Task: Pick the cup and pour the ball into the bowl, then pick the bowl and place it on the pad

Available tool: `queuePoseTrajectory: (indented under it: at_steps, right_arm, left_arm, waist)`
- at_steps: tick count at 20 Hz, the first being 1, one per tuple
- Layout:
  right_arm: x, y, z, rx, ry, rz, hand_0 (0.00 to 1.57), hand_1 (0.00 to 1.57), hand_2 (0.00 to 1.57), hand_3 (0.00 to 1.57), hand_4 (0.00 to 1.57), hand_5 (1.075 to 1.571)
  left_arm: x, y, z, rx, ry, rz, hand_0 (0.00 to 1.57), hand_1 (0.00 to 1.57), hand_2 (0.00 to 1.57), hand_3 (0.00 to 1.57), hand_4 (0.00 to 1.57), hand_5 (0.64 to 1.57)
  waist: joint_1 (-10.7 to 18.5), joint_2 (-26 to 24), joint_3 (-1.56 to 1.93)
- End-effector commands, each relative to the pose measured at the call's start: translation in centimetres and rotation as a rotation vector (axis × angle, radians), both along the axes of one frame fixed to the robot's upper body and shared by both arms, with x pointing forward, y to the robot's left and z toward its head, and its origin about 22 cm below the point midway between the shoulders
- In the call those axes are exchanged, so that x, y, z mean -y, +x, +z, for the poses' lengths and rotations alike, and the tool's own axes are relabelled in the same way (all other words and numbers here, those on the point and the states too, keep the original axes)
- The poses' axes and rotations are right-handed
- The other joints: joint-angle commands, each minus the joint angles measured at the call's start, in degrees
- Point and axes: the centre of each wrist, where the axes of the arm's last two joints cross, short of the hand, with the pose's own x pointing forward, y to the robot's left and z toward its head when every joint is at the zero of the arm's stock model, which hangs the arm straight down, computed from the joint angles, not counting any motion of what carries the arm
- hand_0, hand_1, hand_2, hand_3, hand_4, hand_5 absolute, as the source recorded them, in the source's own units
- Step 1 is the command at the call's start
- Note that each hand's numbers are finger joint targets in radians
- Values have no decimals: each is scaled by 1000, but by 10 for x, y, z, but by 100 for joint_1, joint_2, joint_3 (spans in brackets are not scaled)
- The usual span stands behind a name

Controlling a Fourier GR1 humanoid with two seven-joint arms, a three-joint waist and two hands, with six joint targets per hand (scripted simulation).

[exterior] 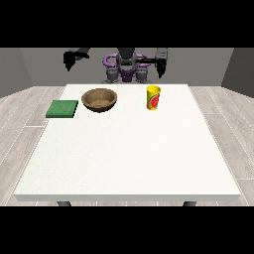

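cup [153,97]: stood upright on the table [129,154], right of the bowl, untouched; ball not visible
bowl [99,99]: sat just right of the pad, not on it
pad [62,108]: bare, at table's left edge
hands: view's left [70,59] and view's right [159,67] both raised, held nothing; couldn't tell fingers
progress: nothing done – pour and bowl move both left

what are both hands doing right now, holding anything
Hand at the view's left: raised above the table's far edge, holding nothing; fingers cannot be told.
Hand at the view's right: raised behind the cup, holding nothing; fingers cannot be told.
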Motion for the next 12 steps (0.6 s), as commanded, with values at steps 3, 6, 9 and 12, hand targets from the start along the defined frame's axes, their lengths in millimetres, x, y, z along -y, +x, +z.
queuePoseTrajectory:
  at_steps: [3,6,9,12]
  right_arm:
    - [20,-5,-20,-20,-19,16,0,0,0,0,258,1569]
    - [31,7,-19,13,-22,-5,0,0,0,0,227,1571]
    - [34,13,-13,48,-19,49,0,0,0,0,249,1571]
    - [17,16,-16,44,-11,50,0,0,0,0,270,1571]
  left_arm:
    - [-17,27,-20,-18,29,47,0,0,0,0,0,1477]
    - [-17,39,-30,4,53,74,0,0,0,0,0,1473]
    - [-28,61,-29,56,55,97,0,0,0,0,0,1454]
    - [-37,63,-51,31,75,115,0,0,0,0,0,1450]
  waist:
    - [-97,16,0]
    - [-70,112,0]
    - [-319,441,-1]
    - [-294,355,-2]
